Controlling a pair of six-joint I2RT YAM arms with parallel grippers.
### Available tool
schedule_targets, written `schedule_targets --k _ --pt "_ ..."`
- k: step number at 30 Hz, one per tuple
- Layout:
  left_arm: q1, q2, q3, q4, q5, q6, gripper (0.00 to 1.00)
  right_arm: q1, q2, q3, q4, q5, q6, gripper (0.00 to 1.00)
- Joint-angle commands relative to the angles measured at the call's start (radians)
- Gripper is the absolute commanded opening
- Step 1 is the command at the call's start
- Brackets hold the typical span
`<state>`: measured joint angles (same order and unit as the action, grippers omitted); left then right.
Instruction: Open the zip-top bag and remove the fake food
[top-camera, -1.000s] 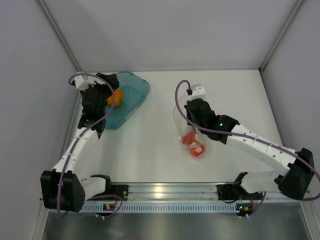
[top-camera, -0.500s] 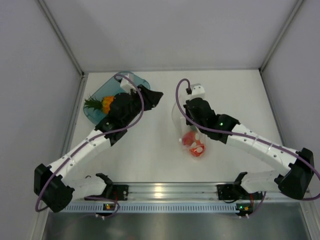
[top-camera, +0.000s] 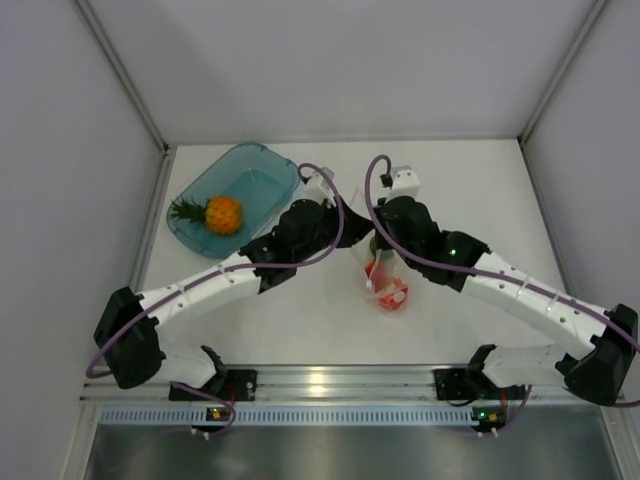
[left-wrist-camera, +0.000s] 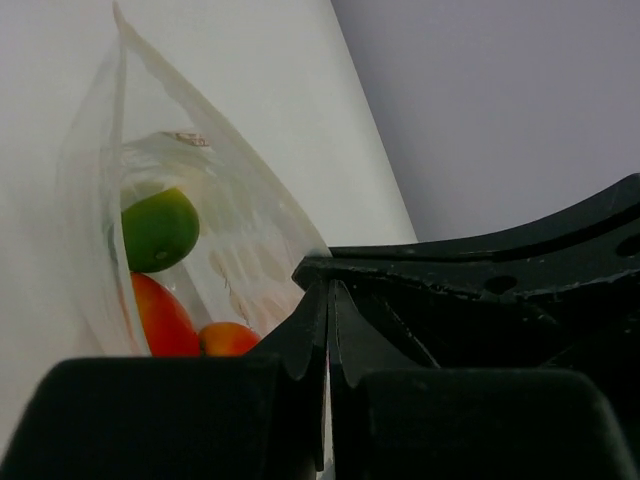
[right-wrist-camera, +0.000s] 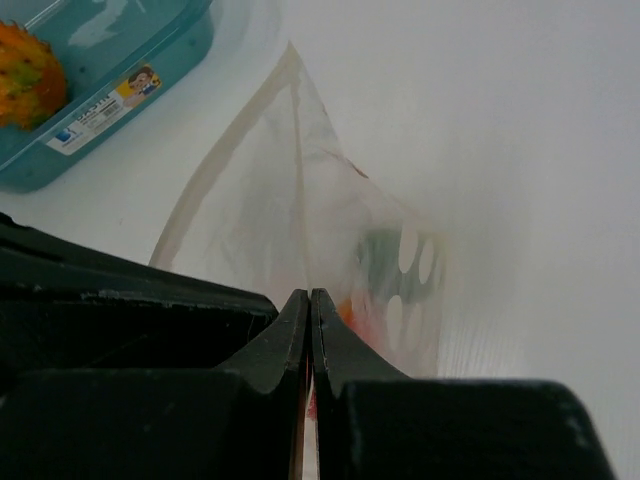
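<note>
Bag (top-camera: 388, 290) at centre of desk (top-camera: 460, 180), 3 fruits (left-wrist-camera: 160, 228) showing inside. Right gripper (right-wrist-camera: 308, 300) pinches its rim. Left gripper (left-wrist-camera: 328, 300) closed alongside, hold on film unclear. Risk: thin film slips on pulling, bag drags, mouth fails to open.

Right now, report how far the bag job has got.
Done: the pineapple lies in the teal tray. In hand: the right gripper is shut on the zip-top bag; the left gripper is shut beside it. Remaining: a green fruit, a red fruit and an orange fruit sit inside the bag.
</note>
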<state>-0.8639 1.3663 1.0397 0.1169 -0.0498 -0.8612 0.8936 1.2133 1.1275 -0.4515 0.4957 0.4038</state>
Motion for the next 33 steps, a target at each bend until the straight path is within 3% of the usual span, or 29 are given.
schedule_targets --k 1,11,17,23,29,33 --pt "-0.033 0.011 -0.001 0.049 -0.025 -0.024 0.0 0.013 -0.046 0.022 0.065 0.007 0.014 0.0" --pt "-0.053 0.097 -0.052 0.038 -0.082 -0.006 0.0 0.021 -0.075 0.014 0.07 0.03 -0.031 0.0" --pt "-0.063 0.131 0.009 -0.149 -0.171 0.062 0.0 0.039 -0.072 0.052 0.011 0.093 -0.138 0.0" --pt "-0.063 0.117 -0.007 -0.278 -0.245 0.088 0.0 0.097 -0.005 0.141 -0.11 0.263 -0.23 0.0" --pt "-0.061 0.064 -0.09 -0.316 -0.285 0.076 0.0 0.201 0.066 0.173 -0.164 0.38 -0.185 0.0" --pt "-0.061 0.018 -0.124 -0.313 -0.28 0.071 0.0 0.248 0.089 0.166 -0.148 0.336 -0.088 0.0"
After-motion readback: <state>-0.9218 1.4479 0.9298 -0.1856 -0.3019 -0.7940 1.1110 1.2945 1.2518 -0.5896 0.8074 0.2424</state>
